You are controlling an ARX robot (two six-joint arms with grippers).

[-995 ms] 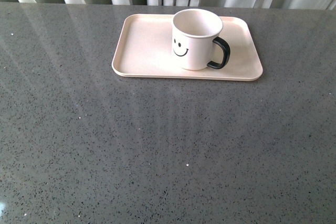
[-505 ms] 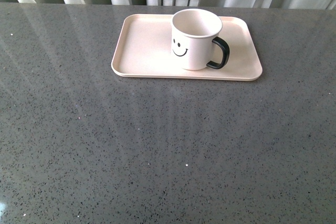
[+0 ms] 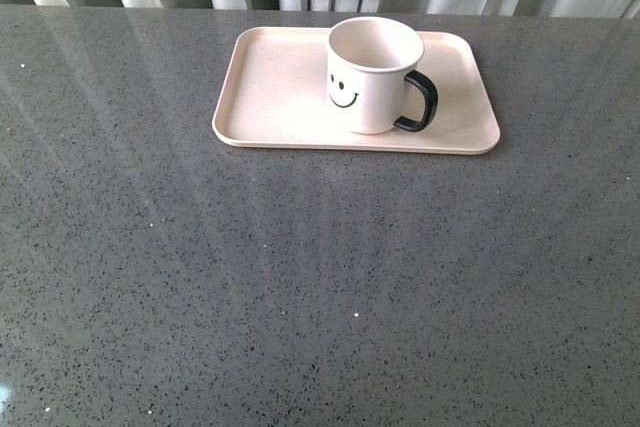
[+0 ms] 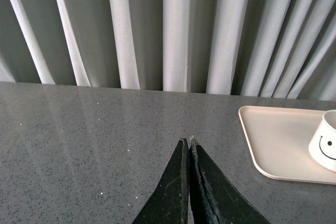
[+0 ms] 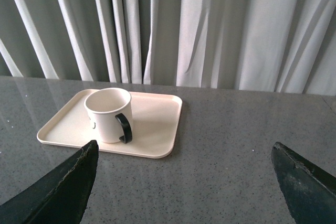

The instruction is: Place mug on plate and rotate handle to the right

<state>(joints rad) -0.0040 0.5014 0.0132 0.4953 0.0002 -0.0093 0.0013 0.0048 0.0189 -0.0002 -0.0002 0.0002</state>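
Right claw (image 5: 185,144) spread, mug (image 5: 105,115) well ahead

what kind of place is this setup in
Probably an indoor test tabletop rather than a lived-in kitchen: a dark grey speckled counter, pale pleated curtains behind it, and only a white smiley-face mug on a pinkish-beige rectangular tray.

No visible change over last second. Mug (image 3: 372,82), handle (image 3: 427,102), plate (image 3: 275,87) read same in front view; any shift too small to tell.
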